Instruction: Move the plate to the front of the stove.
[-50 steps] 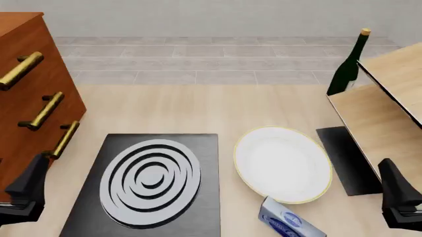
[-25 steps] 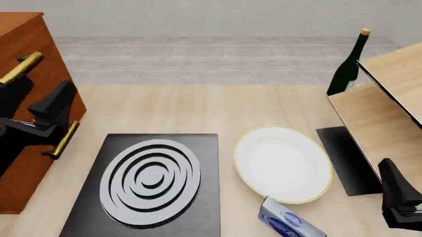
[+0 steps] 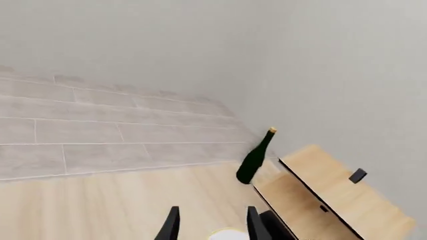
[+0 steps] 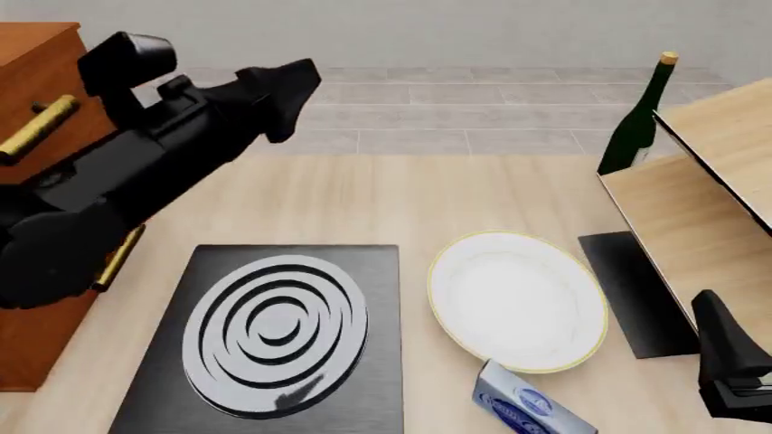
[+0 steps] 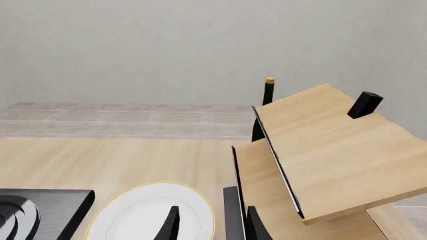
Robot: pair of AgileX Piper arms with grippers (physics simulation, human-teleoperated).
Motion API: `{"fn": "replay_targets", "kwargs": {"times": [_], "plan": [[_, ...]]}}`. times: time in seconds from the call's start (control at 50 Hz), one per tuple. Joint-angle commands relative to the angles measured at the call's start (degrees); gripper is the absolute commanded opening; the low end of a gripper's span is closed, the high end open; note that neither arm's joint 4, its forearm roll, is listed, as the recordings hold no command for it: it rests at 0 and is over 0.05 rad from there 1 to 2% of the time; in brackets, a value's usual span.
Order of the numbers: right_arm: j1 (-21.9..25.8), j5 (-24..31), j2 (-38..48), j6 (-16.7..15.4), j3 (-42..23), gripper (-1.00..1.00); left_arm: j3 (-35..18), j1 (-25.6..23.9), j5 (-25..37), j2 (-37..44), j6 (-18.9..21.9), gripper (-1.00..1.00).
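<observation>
Reaching high over the counter (image 4: 362, 194), the left arm stretches from 9 o'clock toward the middle of the front view, its end effector (image 4: 284, 90) raised well above the surface and far from any object; in its own wrist view the two fingers stand narrowly apart with nothing between them. The plate (image 4: 516, 299), white with a thin gold rim, lies flat on the counter at about 4 o'clock in the front view, just beside the right edge of the stove (image 4: 268, 344), which sits at 7 o'clock. A small blue-and-white packet (image 4: 525, 405) touches or overlaps the plate's near rim. The right end effector (image 5: 210, 224) rests low at 4 o'clock, fingers slightly apart and empty. To do this step well, the arm should probably descend to the plate's rim, pinch it at an edge away from the packet, and lift cleanly. The right arm is mostly cut off by the frame, and whether the packet rests on the rim is hard to tell.
</observation>
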Motion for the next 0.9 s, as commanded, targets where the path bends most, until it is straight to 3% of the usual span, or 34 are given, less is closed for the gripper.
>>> {"fn": "replay_targets", "kwargs": {"times": [0.02, 0.14, 0.54, 0.74, 0.78, 0.9], "plan": [[0.0, -0.1, 0.0, 0.0, 0.0, 1.0, -8.8, -4.1, 1.7, 12.0, -9.6, 1.0], [0.0, 0.0, 0.0, 0.0, 0.0, 1.0, -13.8, -2.5, 4.3, 17.8, -12.7, 1.0], [0.0, 0.1, 0.0, 0.0, -0.1, 1.0, -18.7, -2.3, 5.9, 28.5, -20.6, 1.0], [0.0, 0.0, 0.0, 0.0, 0.0, 1.0, -20.7, -2.9, 6.5, 31.5, -19.3, 1.0], [0.0, 0.0, 0.0, 0.0, 0.0, 1.0, -24.5, -3.4, 10.9, 34.9, -17.9, 1.0], [0.0, 0.0, 0.0, 0.0, 0.0, 1.0, -25.0, -4.7, 9.8, 35.4, -19.6, 1.0]]}}
